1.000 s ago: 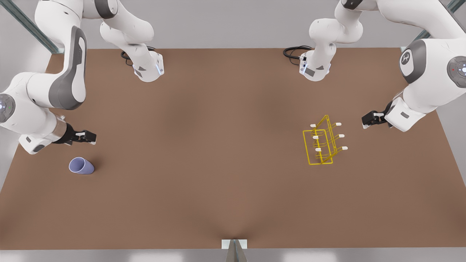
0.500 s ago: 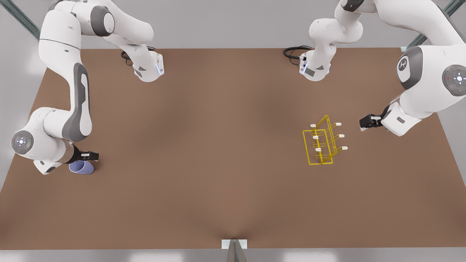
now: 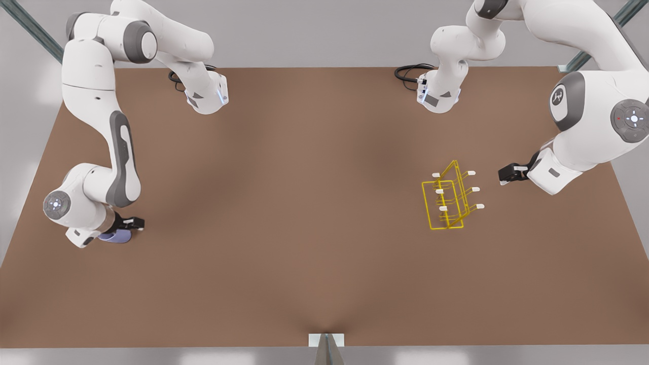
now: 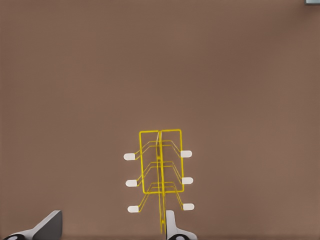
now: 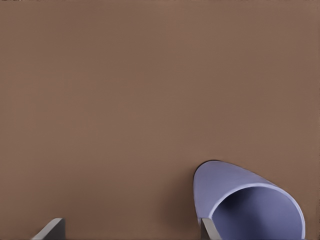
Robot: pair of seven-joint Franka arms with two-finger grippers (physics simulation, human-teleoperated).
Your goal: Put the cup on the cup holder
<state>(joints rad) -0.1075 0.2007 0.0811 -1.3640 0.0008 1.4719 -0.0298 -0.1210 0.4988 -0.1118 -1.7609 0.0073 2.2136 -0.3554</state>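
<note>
Cup [image 3: 117, 236] upright, lower left, under open right pincer [image 3: 133, 223]. Left pincer [image 3: 504, 175] open, empty, near cup holder [image 3: 448, 200] at right.

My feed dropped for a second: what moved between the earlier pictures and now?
The right gripper, on the front view's left, came down toward the near edge until it sits over the cup, which stands upright; its fingers are open, nothing gripped yet. The left gripper crept slightly toward the cup holder, also open. Cup and cup holder kept their places on the table.
</note>
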